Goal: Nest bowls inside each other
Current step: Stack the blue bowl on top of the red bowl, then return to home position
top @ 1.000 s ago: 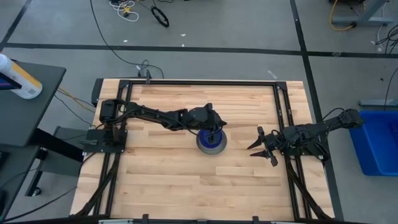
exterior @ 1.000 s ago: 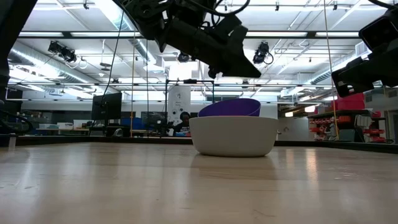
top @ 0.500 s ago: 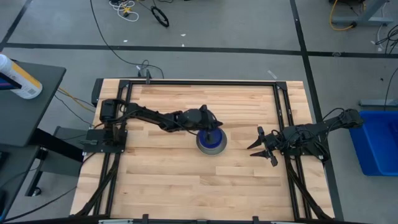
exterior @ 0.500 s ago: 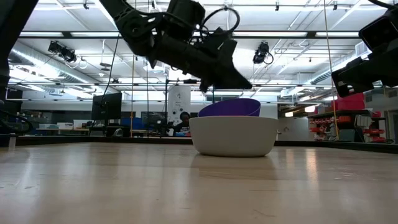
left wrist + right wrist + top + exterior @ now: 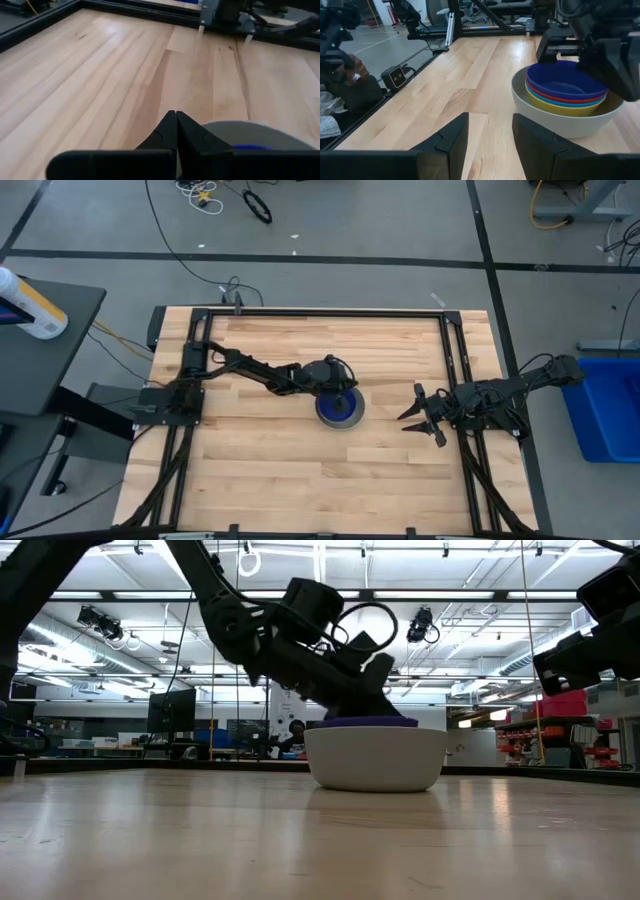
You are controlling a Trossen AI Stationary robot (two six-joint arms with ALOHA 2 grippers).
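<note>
A grey bowl [image 5: 375, 758] stands on the wooden table a little right of the middle. Yellow, light blue and red bowls are nested inside it, and a dark blue bowl [image 5: 565, 80] lies on top. In the low view only a level strip of the dark blue bowl [image 5: 368, 722] shows above the grey rim. My left gripper [image 5: 385, 705] is shut and low over the stack, reaching in from the table's left [image 5: 345, 393]. My right gripper [image 5: 425, 415] waits open near the table's right edge, pointing at the stack. My left gripper's shut fingers come down on the dark blue bowl at its rim [image 5: 378, 719], slanting down from the table's left. The gripper's own body hides the exact spot of contact in the other views. The bowl sits level inside the stack, which rests on the table.
A black frame rail [image 5: 320, 311] runs round the table's edges. Bare wood lies on every side of the stack, widest toward the near edge [image 5: 300, 480]. The open fingers [image 5: 452, 135] of the right gripper stand a short way to the stack's right.
My left gripper has sunk from above the stack onto it, rolling a little as it came. The dark blue bowl, which stood tilted with one side well above the grey rim, has been pressed down and now lies level in the stack.
</note>
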